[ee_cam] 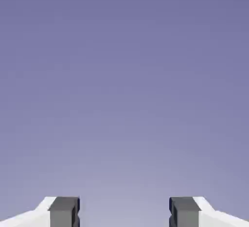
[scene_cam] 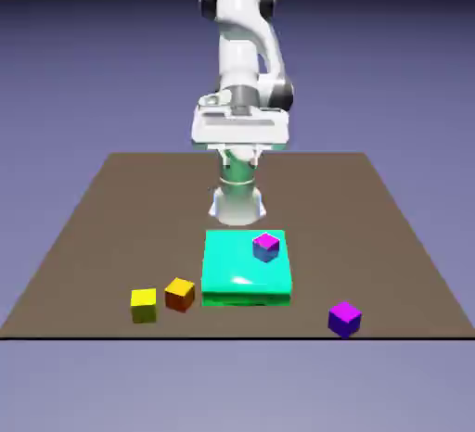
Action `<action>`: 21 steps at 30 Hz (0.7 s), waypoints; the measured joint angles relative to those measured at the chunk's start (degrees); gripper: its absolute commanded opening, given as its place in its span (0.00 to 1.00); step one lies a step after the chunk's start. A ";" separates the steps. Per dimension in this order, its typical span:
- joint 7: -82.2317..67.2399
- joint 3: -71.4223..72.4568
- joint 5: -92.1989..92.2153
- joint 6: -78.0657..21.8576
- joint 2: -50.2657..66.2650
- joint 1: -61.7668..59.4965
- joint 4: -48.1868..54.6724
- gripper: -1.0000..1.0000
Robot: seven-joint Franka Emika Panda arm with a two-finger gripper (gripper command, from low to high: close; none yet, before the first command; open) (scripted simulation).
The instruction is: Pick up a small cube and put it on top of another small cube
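In the exterior view, a white arm (scene_cam: 238, 41) rises at the top centre of the frame, its pincer (scene_cam: 240, 157) hanging above the brown table (scene_cam: 139, 226). The pincer stands open with nothing between its 2 grey fingertips (ee_cam: 64, 212), which show at the bottom left and bottom right of the hand view against plain blue-violet. In the exterior view there are 4 small cubes: a yellow cube (scene_cam: 144, 306) at the lower left, an orange cube (scene_cam: 180, 295) just beside it, a purple cube (scene_cam: 344, 320) at the lower right near the table's front edge, and a magenta-topped cube (scene_cam: 266, 247) right of centre, on the upper right part of a flat turquoise block (scene_cam: 232, 268) in the lower middle.
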 measured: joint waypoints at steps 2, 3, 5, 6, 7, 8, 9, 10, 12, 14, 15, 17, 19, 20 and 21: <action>-2.61 -2.41 1.10 -2.56 4.15 0.79 2.56 0.50; -3.91 -3.62 1.64 -3.84 6.23 1.18 3.84 0.50; -6.52 -6.04 2.74 -6.41 10.38 1.96 6.41 0.50; -7.82 -7.24 3.29 -7.69 12.46 2.36 7.69 0.50; -9.12 -8.45 3.84 -8.97 14.54 2.75 8.97 0.50; -10.43 -9.66 4.38 -10.25 16.61 3.14 10.25 0.50; -11.73 -10.86 4.93 -11.53 18.69 3.53 11.53 0.50; -13.03 -12.07 5.48 -12.81 20.76 3.93 12.82 0.50; -15.64 -14.48 6.58 -15.38 24.92 4.61 15.38 0.50; -18.25 -16.90 7.67 -17.94 29.07 5.24 17.94 0.50; -19.55 -18.11 8.22 -19.22 31.15 5.76 19.22 0.50; -22.16 -20.52 9.32 -21.78 35.30 6.53 21.79 0.50; -24.76 -22.93 10.41 -24.34 39.45 7.46 24.35 0.50; -26.07 -24.14 10.96 -25.63 41.53 7.86 25.63 0.50; -27.37 -25.35 11.51 -26.91 43.61 8.25 26.91 0.50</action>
